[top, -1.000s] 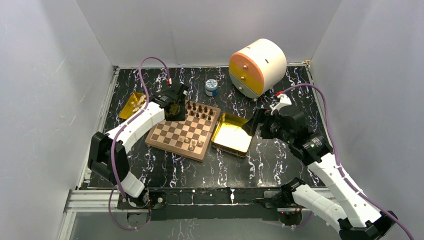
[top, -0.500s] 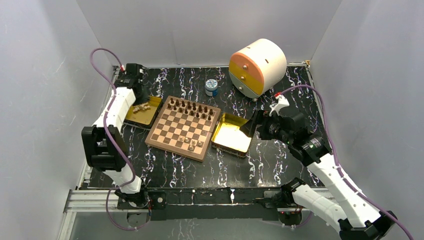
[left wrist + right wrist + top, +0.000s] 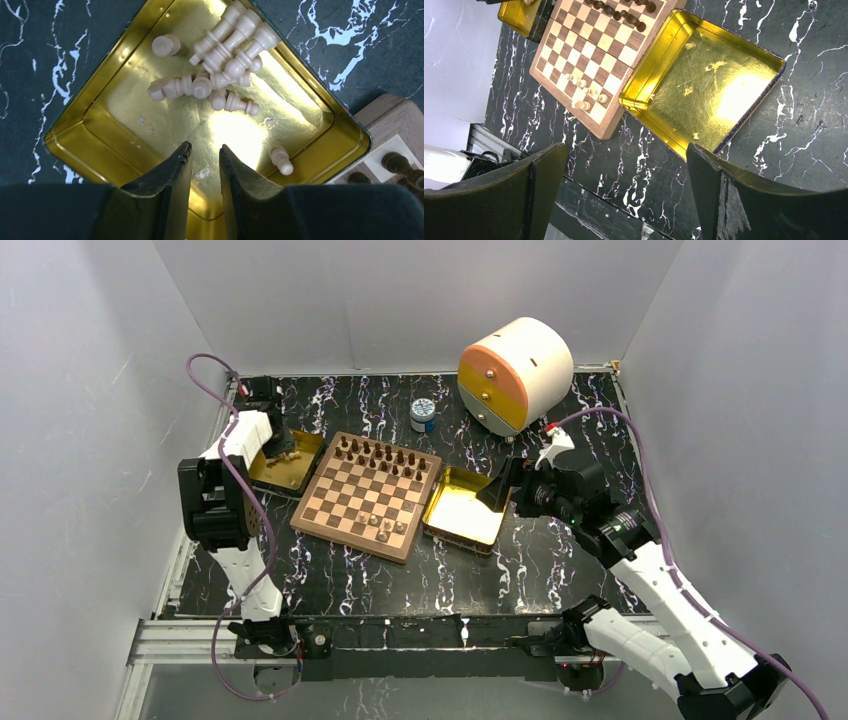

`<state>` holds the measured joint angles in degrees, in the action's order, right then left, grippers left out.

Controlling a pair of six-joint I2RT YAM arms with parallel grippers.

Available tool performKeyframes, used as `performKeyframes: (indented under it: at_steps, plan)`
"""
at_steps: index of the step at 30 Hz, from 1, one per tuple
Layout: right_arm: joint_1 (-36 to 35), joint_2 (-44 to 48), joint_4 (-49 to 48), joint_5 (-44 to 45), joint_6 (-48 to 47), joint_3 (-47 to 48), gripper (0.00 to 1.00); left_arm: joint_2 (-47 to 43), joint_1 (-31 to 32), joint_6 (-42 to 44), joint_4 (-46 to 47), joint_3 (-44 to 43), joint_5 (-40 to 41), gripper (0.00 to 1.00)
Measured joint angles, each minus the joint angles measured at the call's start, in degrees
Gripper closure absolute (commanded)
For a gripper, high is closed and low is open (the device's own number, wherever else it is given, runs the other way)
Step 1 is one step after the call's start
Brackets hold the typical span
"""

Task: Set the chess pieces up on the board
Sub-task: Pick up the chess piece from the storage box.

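Centre of the top view: the board, with dark chess pieces ranked along its upper edge and only a few pale ones near its lower corner. Within the last second, a swing of the left gripper from the board's upper-left corner out to the left tray; probably back for another pale man. Fingers a narrow gap apart, gripping nothing. In that tray, a jumbled heap of pale pieces, one stray at lower right. Upper right of the right wrist view: the right tray, holding only small flecks, beyond the right gripper, spread wide and empty.
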<state>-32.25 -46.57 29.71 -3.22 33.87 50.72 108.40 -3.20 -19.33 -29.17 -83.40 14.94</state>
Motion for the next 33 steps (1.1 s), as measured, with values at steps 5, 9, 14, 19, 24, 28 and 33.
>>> performKeyframes:
  at_steps: [5, 9, 14, 19, 24, 28, 33]
  plan:
    - [0.0, -1.4, -0.3, 0.0, 0.0, 0.0, 0.01, 2.0, 0.0, -0.8, 2.4, 0.0, -0.5, 0.73]
    - [0.0, -2.2, -0.4, 0.0, 0.0, 0.0, 0.01, 3.9, 0.0, -0.9, 3.9, 0.0, -0.4, 0.71]
    - [0.0, -2.3, -1.1, 0.0, 0.0, 0.0, 0.01, 5.2, 0.0, -0.8, 4.6, 0.0, 0.0, 0.71]
    - [0.0, -3.4, -1.6, 0.0, -0.3, 0.0, 0.01, 5.6, -0.1, -0.8, 6.0, -0.1, 0.8, 0.71]
    - [0.0, -5.0, -1.7, -0.2, -0.9, 0.0, 0.01, 6.7, -0.1, -0.6, 6.7, -0.2, 1.1, 0.73]
    - [0.0, -5.0, -1.7, -0.3, -0.9, 0.0, 0.01, 7.5, -0.1, -0.2, 6.8, -0.7, 1.0, 0.78]
    - [0.0, -5.0, -1.7, -0.4, -0.9, 0.0, 0.01, 7.6, -0.1, 0.3, 6.8, -1.5, 0.9, 0.85]
